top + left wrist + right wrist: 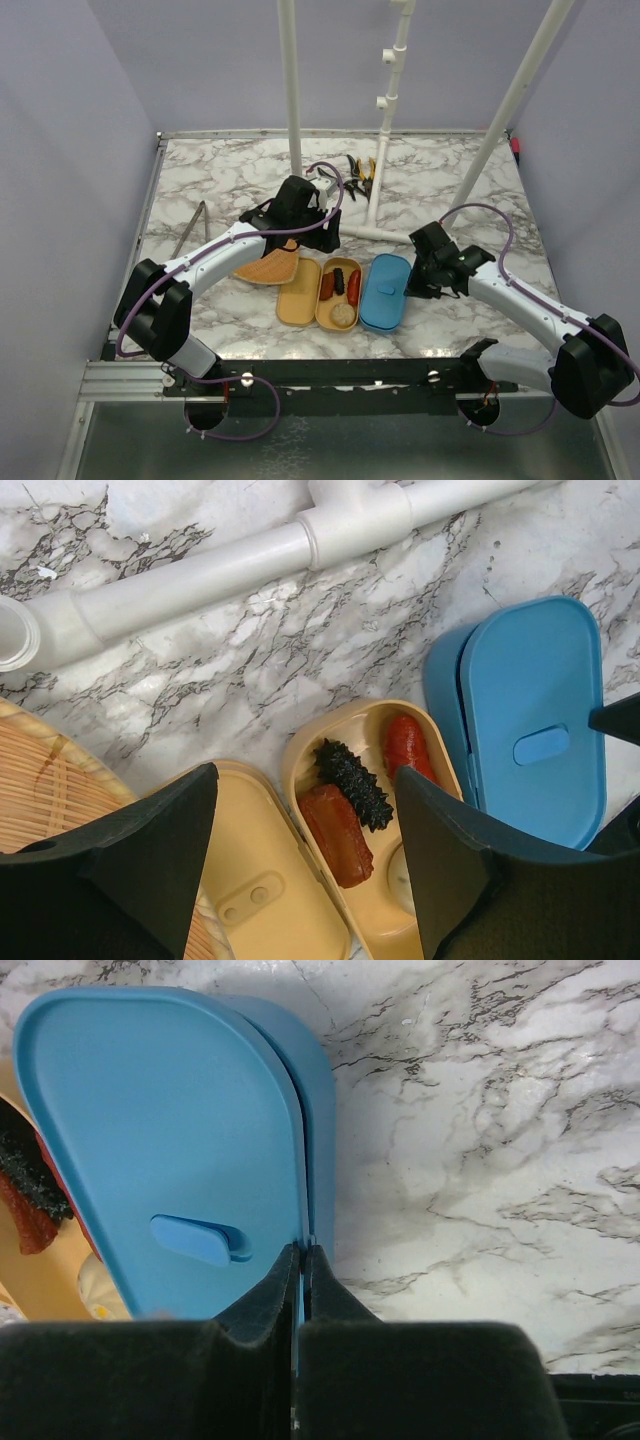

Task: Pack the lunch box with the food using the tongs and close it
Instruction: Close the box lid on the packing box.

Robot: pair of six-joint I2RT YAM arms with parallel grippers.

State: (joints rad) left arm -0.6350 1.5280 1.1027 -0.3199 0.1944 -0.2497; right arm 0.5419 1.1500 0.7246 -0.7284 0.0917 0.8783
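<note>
The lunch box lies open: a beige tray holds the food, a red-brown sausage, a dark spiky piece, a red sausage and a beige ball. A flat beige insert lies to its left. To its right, the blue lid stands tilted over a blue shell. My right gripper is shut on the lid's rim. My left gripper hangs open above the beige pieces, holding nothing. The grey tongs lie on the marble at far left, away from both grippers.
A woven bamboo plate lies left of the box, under the left arm. Black-and-yellow pliers lie at the back. White pipe posts and a pipe base stand behind the box.
</note>
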